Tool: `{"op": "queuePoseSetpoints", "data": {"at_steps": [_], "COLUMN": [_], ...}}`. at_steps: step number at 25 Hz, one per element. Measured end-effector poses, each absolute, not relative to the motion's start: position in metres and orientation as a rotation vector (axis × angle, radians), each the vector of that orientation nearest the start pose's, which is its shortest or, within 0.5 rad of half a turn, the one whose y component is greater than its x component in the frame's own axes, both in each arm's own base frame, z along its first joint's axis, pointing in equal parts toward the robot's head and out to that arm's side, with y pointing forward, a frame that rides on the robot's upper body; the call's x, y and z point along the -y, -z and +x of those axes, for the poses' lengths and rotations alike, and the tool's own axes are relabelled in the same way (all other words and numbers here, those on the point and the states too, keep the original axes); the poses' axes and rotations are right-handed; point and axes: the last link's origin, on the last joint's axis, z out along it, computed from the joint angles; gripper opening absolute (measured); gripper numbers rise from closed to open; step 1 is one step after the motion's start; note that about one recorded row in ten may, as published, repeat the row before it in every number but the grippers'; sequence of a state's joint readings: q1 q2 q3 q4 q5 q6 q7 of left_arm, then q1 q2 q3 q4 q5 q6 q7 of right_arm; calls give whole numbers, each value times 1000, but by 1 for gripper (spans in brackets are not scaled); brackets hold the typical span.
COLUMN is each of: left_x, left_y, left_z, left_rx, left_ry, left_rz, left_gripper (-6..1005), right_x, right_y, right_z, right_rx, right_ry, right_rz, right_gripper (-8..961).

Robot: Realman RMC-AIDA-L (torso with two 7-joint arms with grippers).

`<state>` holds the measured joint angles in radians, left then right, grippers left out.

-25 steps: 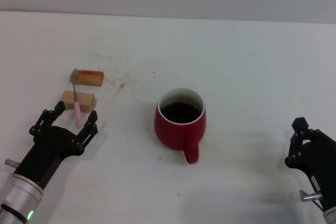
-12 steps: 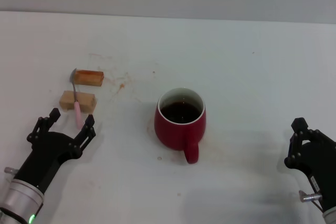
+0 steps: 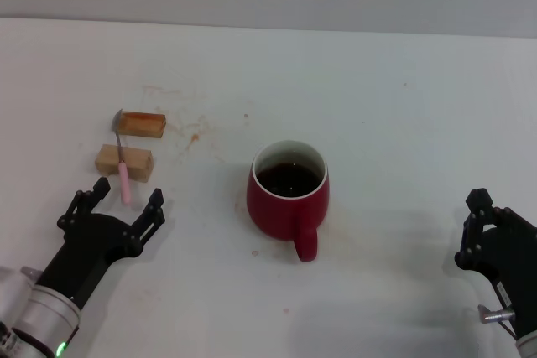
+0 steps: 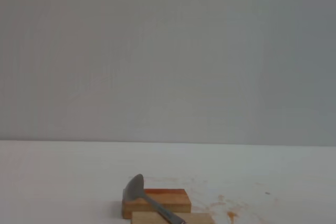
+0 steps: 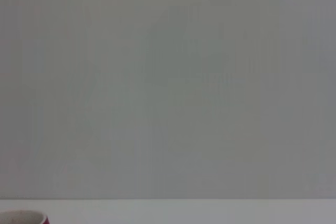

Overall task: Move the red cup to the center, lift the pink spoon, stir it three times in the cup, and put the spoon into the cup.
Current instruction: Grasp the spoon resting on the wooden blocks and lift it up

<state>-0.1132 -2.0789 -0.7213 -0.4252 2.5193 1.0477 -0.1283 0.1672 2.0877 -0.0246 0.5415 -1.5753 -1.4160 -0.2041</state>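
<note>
Red cup sits at centre frame in the head view, upright, handle toward the lower edge, dark liquid inside; it looks already placed for the stir. Only a sliver of its rim shows in the right wrist view.

Pink spoon lies at left of frame, bridged across two wooden blocks: grey bowl touching the far block, neck over the near one, pink handle end sloping to the table toward the lower edge. Judgement: the blocks prop the handle clear of the surface so fingers can close around it.

Left gripper is at lower left, spread wide and empty, fingertips level with the handle's end, one either side of its line. Not yet touching the spoon.

Right gripper is parked at the lower right edge, well apart from the cup; its fingers are closed.

Change against a second ago: then the left fingers flanked the pink handle itself, beside the near block; half a second ago they sat lower and further left; now they are re-centred about the handle's end. Reads as a back-off and re-alignment before the grasp. Cup, spoon, blocks and right arm unchanged.
</note>
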Motion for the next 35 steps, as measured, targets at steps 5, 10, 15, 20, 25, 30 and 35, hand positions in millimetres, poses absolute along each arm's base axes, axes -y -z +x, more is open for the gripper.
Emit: {"op": "queuePoseSetpoints", "data": {"at_steps": [5, 10, 15, 20, 25, 30, 35], "left_x": [-234, -236, -238, -238, -239, -240, -240], "left_y": [84, 84, 83, 83, 83, 83, 83], "left_z": [-334, -335, -335, -336, -339, -338, -337], "left_rx": [708, 710, 707, 717, 730, 731, 726], "left_ry": [639, 629, 626, 620, 607, 612, 617], "left_rz": [-1849, -1849, -1851, -1852, -1842, -1838, -1843], "left_gripper": [850, 849, 849, 807, 725, 717, 670], "right_x": [-193, -193, -193, -193, -193, -193, -192], "right_y": [92, 92, 92, 92, 92, 92, 92], "right_z": [306, 306, 306, 306, 306, 306, 307], "right_rx": [-645, -645, -645, -645, -645, -646, -647], "right_ry": [-698, -698, -698, -697, -698, -697, -696], "right_rz": [-1660, -1660, -1660, -1660, -1660, -1660, -1659], "right_gripper": [0, 0, 0, 0, 0, 0, 0]}}
